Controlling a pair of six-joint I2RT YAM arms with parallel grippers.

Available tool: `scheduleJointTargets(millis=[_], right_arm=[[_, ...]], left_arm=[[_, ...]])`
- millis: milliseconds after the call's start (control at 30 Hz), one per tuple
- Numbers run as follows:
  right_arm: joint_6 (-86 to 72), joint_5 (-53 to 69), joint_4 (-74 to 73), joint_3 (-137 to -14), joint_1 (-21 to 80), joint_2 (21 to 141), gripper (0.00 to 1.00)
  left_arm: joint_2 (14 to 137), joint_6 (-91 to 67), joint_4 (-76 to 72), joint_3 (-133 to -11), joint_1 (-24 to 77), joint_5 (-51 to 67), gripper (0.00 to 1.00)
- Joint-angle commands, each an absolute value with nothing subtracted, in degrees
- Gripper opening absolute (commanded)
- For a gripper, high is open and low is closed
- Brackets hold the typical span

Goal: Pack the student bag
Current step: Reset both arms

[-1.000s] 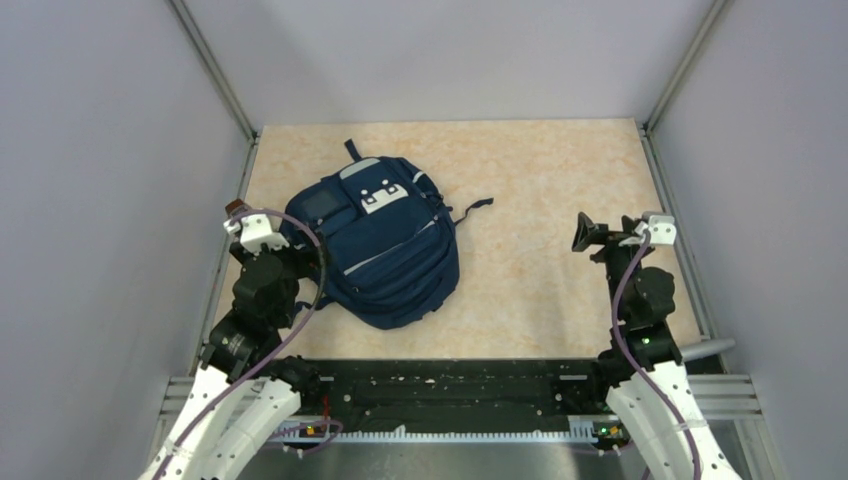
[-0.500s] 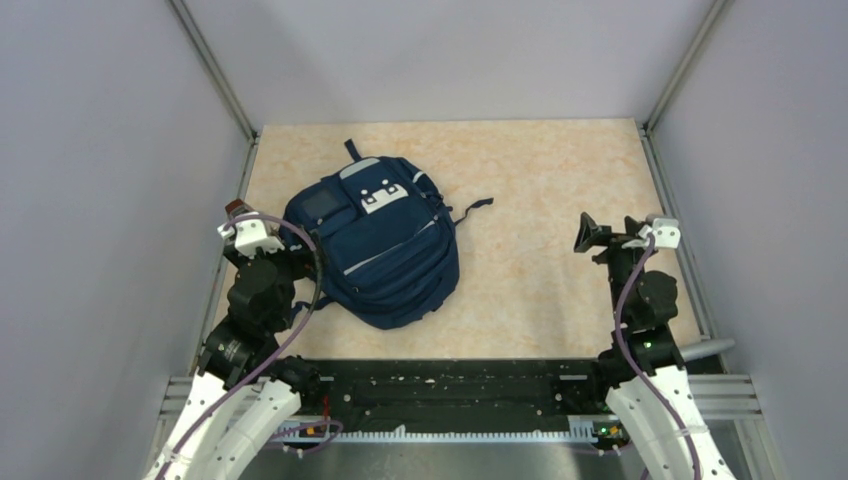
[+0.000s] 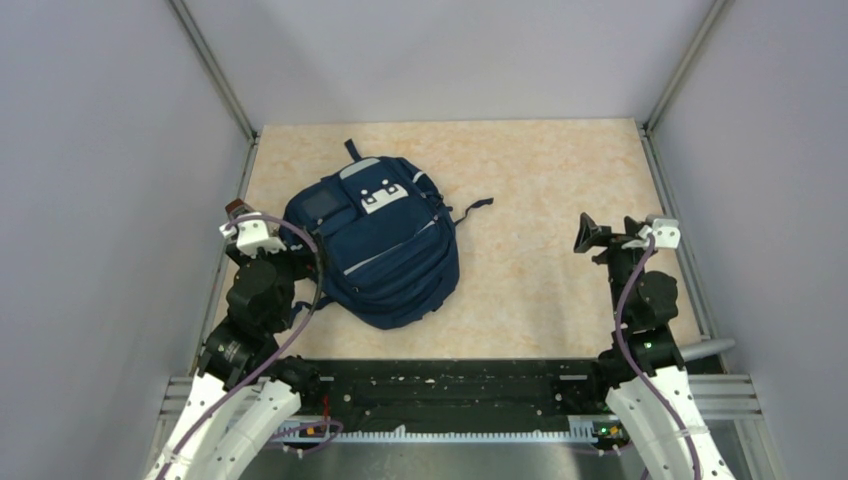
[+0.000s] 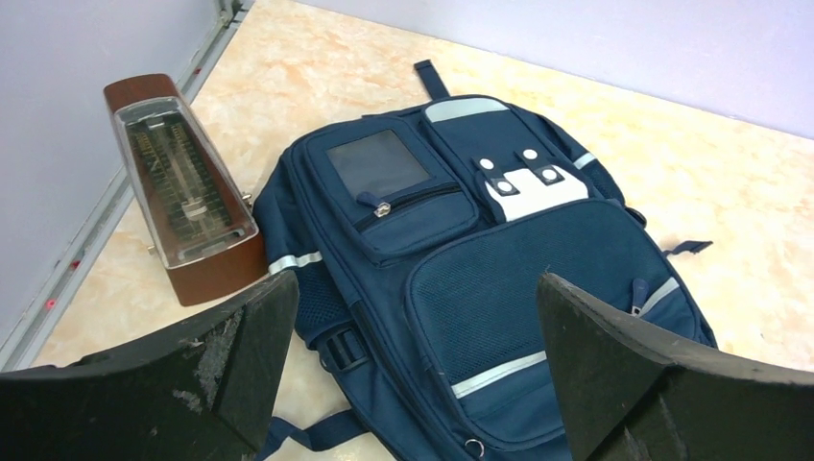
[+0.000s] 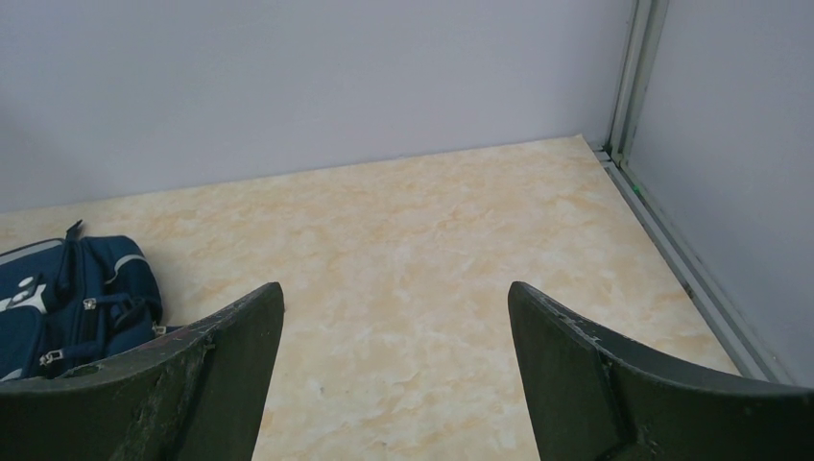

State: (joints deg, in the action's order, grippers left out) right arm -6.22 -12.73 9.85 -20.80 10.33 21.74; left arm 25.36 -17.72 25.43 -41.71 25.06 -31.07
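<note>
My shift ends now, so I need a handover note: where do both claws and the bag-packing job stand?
Left claw: open, empty, beside the large navy blue fabric backpack, on its left.
Right claw: open, empty, above bare pale marbled tabletop.
Brown wooden metronome with clear cover sits outside the backpack, by the left wall.
Done: nothing packed; visible front pockets zipped.
Left: open backpack, probably load metronome, close.

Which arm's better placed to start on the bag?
Left, most likely. The left gripper is open close by the student bag, with the metronome beside it; the right gripper, also open, sits across the table from both.
</note>
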Motion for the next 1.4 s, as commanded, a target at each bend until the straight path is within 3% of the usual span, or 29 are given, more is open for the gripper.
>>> scheduleJointTargets(millis=[0,1367], right_arm=[[-6.18,-9.90,12.70,-22.92,10.34,20.78,0.84],[-6.97,-9.71,13.10,-22.67,10.29,20.28,0.85]], left_arm=[[23.70,-16.17,22.30,-41.72,25.16,-26.38,0.98],[24.46,-20.38,23.47,-43.08,25.18,-28.64,0.98]])
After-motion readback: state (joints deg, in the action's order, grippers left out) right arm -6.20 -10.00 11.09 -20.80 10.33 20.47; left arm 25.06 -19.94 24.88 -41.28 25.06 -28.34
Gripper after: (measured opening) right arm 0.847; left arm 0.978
